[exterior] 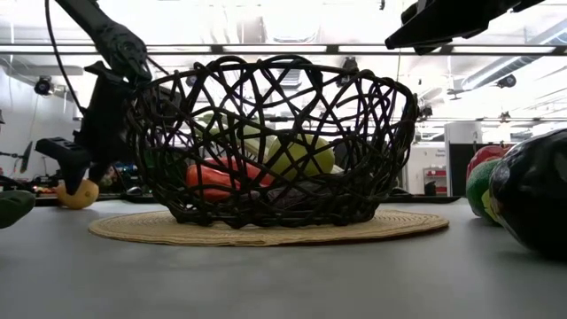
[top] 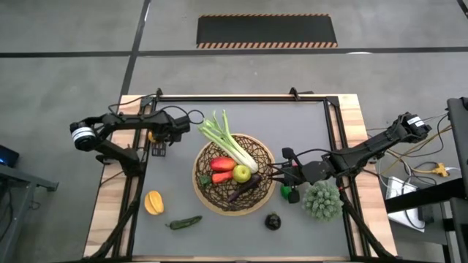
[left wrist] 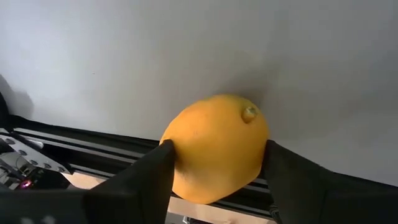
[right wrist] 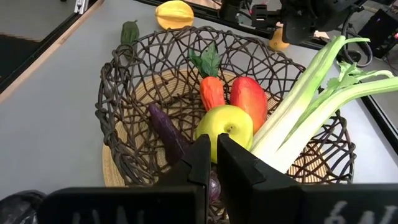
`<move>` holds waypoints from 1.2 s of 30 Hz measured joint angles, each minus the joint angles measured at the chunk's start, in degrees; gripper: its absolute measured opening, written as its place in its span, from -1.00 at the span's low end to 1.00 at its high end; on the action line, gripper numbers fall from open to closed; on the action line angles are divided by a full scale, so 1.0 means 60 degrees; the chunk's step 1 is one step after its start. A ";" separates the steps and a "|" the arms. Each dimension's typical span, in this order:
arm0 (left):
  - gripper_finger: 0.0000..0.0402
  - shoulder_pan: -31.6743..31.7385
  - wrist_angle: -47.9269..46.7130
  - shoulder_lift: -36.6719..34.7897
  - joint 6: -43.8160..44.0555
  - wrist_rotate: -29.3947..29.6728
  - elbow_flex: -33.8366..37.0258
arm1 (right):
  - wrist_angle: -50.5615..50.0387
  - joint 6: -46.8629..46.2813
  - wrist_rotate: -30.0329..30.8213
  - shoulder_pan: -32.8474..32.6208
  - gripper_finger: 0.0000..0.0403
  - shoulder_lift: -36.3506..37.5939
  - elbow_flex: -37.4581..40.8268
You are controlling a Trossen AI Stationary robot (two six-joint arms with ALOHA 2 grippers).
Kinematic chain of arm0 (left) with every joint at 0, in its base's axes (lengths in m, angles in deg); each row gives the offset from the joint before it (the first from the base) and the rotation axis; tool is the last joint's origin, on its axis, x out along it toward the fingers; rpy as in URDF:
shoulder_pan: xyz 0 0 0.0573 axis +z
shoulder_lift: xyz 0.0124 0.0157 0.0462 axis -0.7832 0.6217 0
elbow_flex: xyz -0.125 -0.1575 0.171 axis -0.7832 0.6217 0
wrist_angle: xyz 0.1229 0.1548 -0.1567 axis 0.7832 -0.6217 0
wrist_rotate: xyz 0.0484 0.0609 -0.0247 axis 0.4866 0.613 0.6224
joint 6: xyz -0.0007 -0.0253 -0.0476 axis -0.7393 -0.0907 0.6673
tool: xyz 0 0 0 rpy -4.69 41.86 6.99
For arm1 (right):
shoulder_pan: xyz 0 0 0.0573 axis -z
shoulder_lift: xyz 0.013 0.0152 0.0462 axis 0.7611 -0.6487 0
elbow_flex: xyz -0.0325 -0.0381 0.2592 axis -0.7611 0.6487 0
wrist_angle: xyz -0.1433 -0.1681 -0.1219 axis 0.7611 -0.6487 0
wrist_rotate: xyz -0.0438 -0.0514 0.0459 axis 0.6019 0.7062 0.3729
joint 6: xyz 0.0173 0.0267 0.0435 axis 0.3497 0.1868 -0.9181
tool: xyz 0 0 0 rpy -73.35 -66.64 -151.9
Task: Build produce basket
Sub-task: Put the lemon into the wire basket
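Note:
The dark wicker basket [top: 234,175] stands at the table's middle. It holds the leek [top: 230,142], a carrot [right wrist: 211,92], a red pepper [right wrist: 250,99], a yellow-green fruit [right wrist: 225,127] and a purple eggplant [right wrist: 165,130]. My left gripper [top: 152,136] is at the table's left edge, shut on a yellow lemon [left wrist: 214,146], which also shows in the low view [exterior: 78,192]. My right gripper [right wrist: 214,163] is shut and empty, just above the basket's right rim [top: 272,172]. My left gripper pinches the lemon's two opposite sides [left wrist: 183,155] between its two fingers [left wrist: 146,180]. The fingers come from above, slanting down. The lemon's nub end [left wrist: 250,113] points away from the wrist. Whether the lemon rests on the table or hangs just above it, I cannot tell.
On the mat lie a yellow fruit [top: 153,201] and a green chili [top: 183,223] at the near left. A dark eggplant [top: 273,220], a green lime [top: 290,193] and a spiky green vegetable [top: 322,201] lie at the near right. Black rails [top: 241,97] frame the mat.

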 joint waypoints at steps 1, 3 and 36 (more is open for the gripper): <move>0.03 0.0000 0.0000 -0.0020 0.0003 0.0023 -0.0067 | 0.0000 -0.0021 0.0003 0.0000 -0.91 0.0000 0.0000; 0.03 0.0000 -0.0024 -0.0104 0.0010 0.0286 -0.0261 | 0.0000 -0.0040 0.0003 0.0000 -0.91 0.0000 0.0000; 0.02 -0.1784 0.2405 -0.3637 0.5635 -0.2063 -0.4553 | 0.0069 -0.0051 0.0014 0.0000 -0.91 0.0000 -0.0004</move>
